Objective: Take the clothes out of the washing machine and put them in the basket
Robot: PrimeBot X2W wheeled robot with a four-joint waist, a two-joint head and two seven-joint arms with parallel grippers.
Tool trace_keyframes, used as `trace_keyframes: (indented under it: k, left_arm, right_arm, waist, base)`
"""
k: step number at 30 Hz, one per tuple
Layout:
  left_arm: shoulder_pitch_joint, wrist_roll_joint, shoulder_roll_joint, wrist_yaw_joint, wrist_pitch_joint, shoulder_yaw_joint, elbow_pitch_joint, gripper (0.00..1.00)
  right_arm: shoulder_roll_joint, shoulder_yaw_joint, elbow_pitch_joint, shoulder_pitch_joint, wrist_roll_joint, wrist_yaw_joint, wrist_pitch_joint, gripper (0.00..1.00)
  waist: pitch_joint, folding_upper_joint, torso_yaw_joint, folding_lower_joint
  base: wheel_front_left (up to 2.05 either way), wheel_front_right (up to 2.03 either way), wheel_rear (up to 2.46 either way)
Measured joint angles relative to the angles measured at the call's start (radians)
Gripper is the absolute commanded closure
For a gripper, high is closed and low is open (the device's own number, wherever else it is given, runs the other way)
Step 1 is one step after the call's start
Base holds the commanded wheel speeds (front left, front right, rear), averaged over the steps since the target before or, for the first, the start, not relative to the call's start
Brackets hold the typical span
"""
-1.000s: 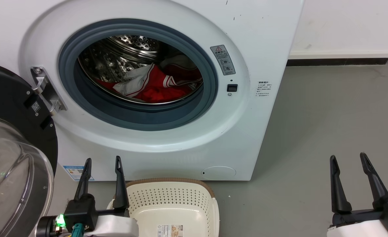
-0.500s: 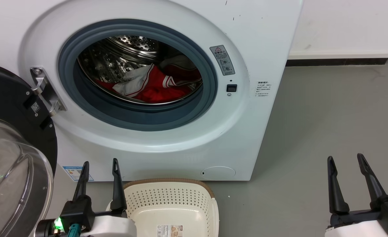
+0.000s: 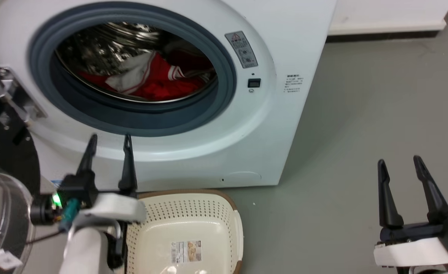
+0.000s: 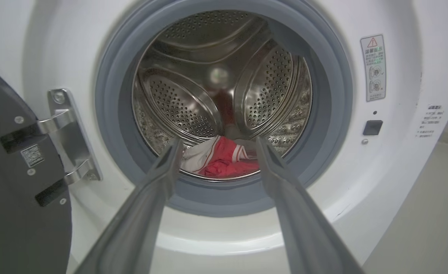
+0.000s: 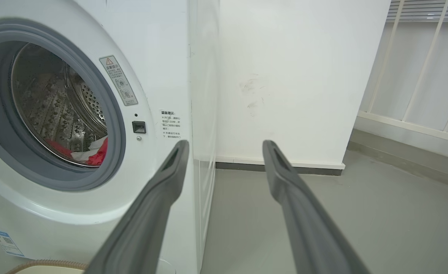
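Red soft garments with white trim point(image 3: 148, 78) lie low in the steel drum point(image 4: 178, 102) of the white front-loading washing machine point(image 3: 247, 125). Cream oval plastic basket point(image 3: 182, 217) on the floor point(image 3: 361, 114) in front: no clothes in it. Left end effector point(image 3: 110, 137) spread wide, empty, aimed at the drum. Right end effector point(image 3: 399, 160) spread wide, empty, off aside. Nothing transferred yet, I'd say; whole load left.

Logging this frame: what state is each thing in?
washing machine door: swung open
clothes: piled in the drum, ungripped
basket: upright on the floor, empty
left gripper: open, empty
right gripper: open, empty
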Motion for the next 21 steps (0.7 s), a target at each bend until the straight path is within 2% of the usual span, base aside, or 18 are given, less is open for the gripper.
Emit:
trace_keyframes:
  k: [7, 16, 21]
  left_arm:
    - [-0.240, 0.017, 0.065, -0.043, 0.000, 0.038, 0.145, 0.00]
    - [-0.573, 0.058, 0.172, -0.078, 0.001, 0.010, 0.382, 0.00]
    - [-0.754, 0.064, 0.229, -0.103, 0.101, -0.010, 0.515, 0.00]
  right_arm:
    - [0.000, 0.011, -0.018, -0.066, 0.011, 0.000, 0.000, 0.00]
    - [-0.001, 0.018, -0.055, -0.169, 0.054, 0.000, 0.000, 0.00]
    - [-0.001, 0.029, -0.082, -0.210, 0.074, 0.000, 0.000, 0.00]
  waist:
    - [0.105, 0.0000, -0.044, 0.0000]
    - [0.268, 0.0000, -0.108, 0.0001]
    - [0.355, 0.0000, -0.145, 0.0002]
  base:
    - [0.00, 0.00, 0.00]
    - [0.00, 0.00, 0.00]
    - [0.00, 0.00, 0.00]
